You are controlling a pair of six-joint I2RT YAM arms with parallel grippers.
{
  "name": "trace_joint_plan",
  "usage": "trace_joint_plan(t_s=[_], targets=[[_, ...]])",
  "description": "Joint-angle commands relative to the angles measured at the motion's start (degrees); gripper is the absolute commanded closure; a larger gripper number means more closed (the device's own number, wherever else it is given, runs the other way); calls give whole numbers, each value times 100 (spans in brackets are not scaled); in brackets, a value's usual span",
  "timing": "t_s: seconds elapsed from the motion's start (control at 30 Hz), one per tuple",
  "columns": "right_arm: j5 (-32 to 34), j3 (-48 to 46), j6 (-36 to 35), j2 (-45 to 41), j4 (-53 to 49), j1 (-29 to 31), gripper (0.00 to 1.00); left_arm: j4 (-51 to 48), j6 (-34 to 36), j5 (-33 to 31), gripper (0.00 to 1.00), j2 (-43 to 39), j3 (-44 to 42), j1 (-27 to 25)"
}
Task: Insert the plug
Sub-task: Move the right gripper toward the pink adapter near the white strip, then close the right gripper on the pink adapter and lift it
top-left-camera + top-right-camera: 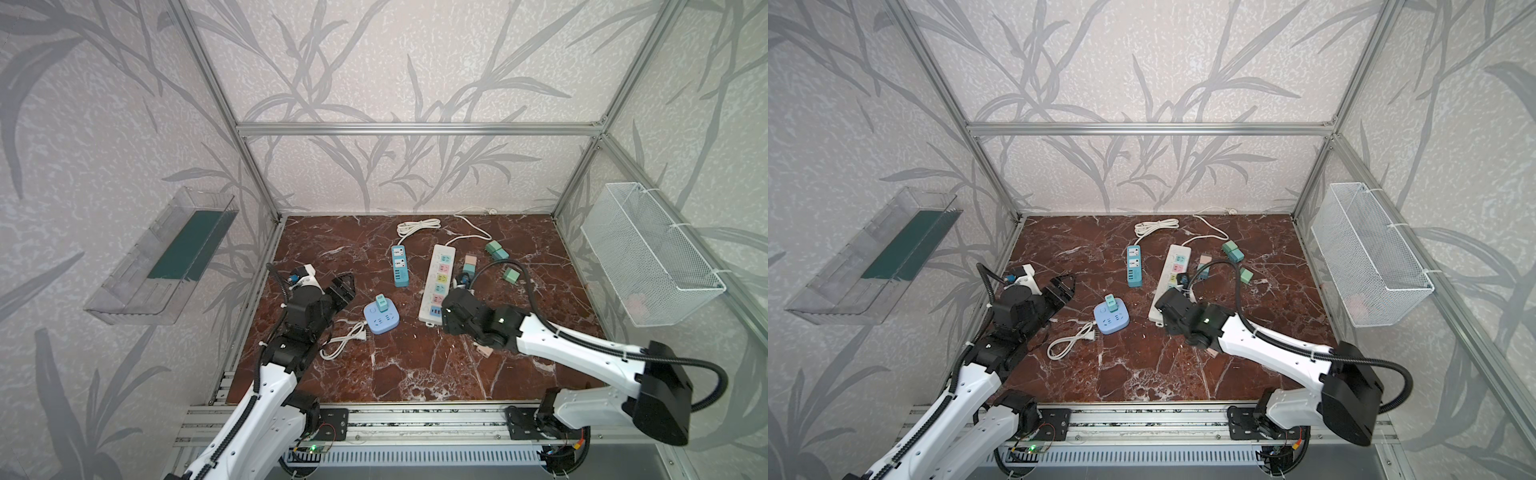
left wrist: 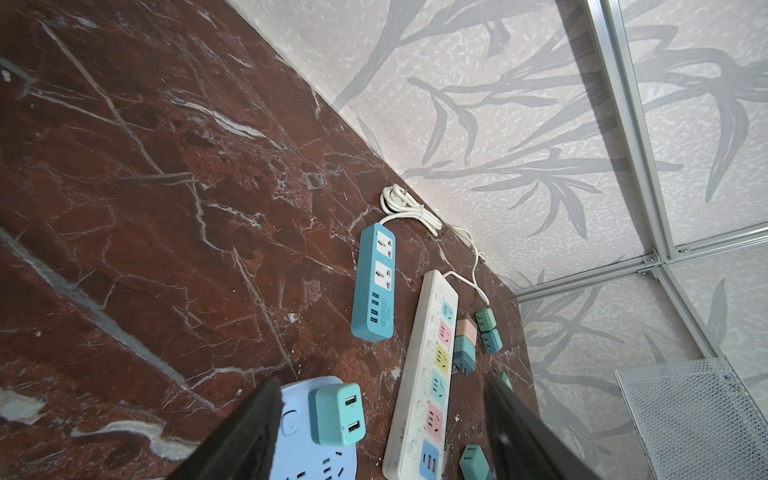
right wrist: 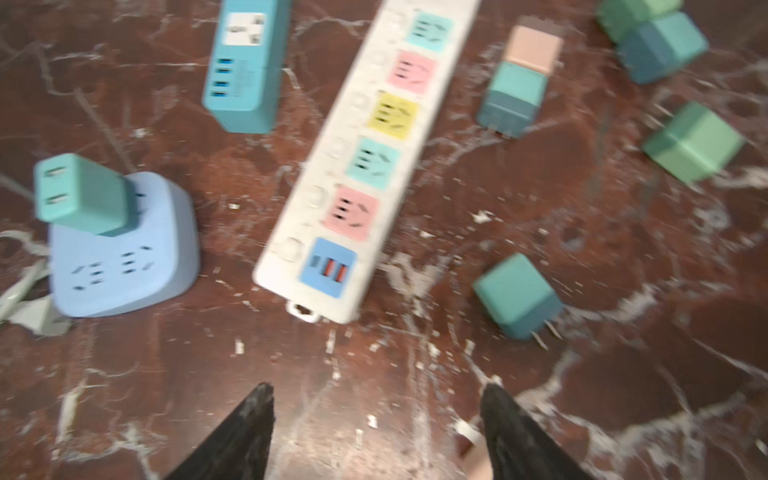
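Right wrist view: right gripper (image 3: 378,388) gapes wide, empty — likely readying for the loose teal plug (image 3: 517,295) just beside the USB end of the white power strip (image 3: 390,114); left gripper (image 2: 383,379) likewise wide, empty.

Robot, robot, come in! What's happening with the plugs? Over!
Left tool open, empty. Right tool open, pink plug loose beside it. Teal plug seated in blue hub. Over.
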Motion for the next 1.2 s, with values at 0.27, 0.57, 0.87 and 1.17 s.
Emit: trace_joint_plan(t_s=[0.27,0.57,0.87,1.17], targets=[[-337,-1364,1083,-1057,-517,-843,18,503,-110,446,26,353,-152,6],[-955,-1604,1132,-551,476,-1212,21,488,-110,544,27,417,-176,4],[-898,-1823,1397,-239,808,-1208,31,470,-102,541,27,382,-176,-4],[-860,-2059,1538,-8,975,-1209,36,479,-107,569,27,382,-171,-7]])
